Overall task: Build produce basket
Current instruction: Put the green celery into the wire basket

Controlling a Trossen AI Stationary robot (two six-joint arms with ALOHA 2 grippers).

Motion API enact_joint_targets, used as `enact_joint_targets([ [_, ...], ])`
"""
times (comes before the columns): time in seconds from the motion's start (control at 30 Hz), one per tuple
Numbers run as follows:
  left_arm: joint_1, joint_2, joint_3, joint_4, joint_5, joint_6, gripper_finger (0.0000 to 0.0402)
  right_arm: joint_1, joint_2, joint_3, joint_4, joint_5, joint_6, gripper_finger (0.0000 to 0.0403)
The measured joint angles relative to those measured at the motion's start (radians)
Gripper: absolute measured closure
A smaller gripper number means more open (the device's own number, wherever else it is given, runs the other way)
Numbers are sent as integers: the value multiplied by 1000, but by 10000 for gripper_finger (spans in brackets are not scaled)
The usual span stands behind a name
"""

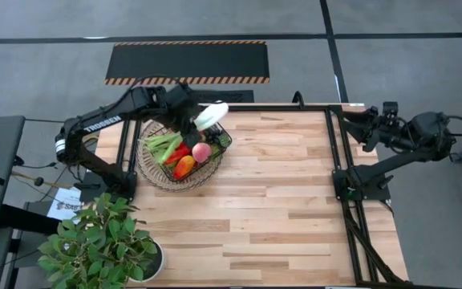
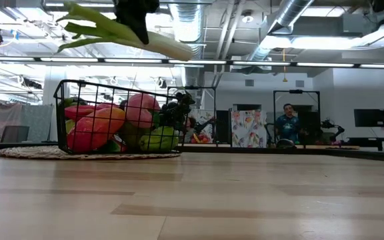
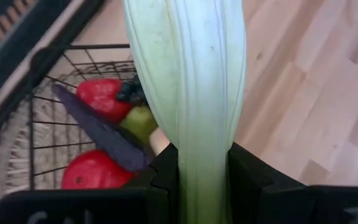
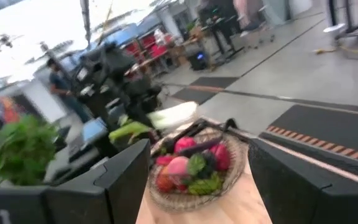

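My left claw (image 1: 192,115) grips the leek (image 1: 210,115) above the nearly full basket (image 1: 224,144), upper left. Only lowering it remains, I judge. My right claw (image 4: 194,186) waits wide open, far right.

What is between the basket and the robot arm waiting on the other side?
Nothing but bare wooden table. The high view shows it empty from the basket, where the left gripper holds the leek, across to the right gripper.

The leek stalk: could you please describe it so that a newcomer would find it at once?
Look to the wooden table's far left corner, where the wire basket sits on a woven mat. Above it, the left gripper is shut on the leek stalk, the only long pale green-white piece, held in the air.
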State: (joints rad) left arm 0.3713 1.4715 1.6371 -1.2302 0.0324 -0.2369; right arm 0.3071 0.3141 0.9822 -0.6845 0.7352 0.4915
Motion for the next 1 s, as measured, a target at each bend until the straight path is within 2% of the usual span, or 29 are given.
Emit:
enact_joint_targets([
  [0.23,-33,0,0,-27,-129,36,329,-1,7,0,54,35,2,112],
  [0.47,-41,0,0,-29,-165,4,329,-1,15,0,21,54,38,112],
  [0.77,-85,0,0,-96,-349,-350,329,-1,46,-1,-106,53,171,112],
  [1.0,-141,0,-51,-83,-474,-629,329,0,70,-1,-98,52,182,112],
])
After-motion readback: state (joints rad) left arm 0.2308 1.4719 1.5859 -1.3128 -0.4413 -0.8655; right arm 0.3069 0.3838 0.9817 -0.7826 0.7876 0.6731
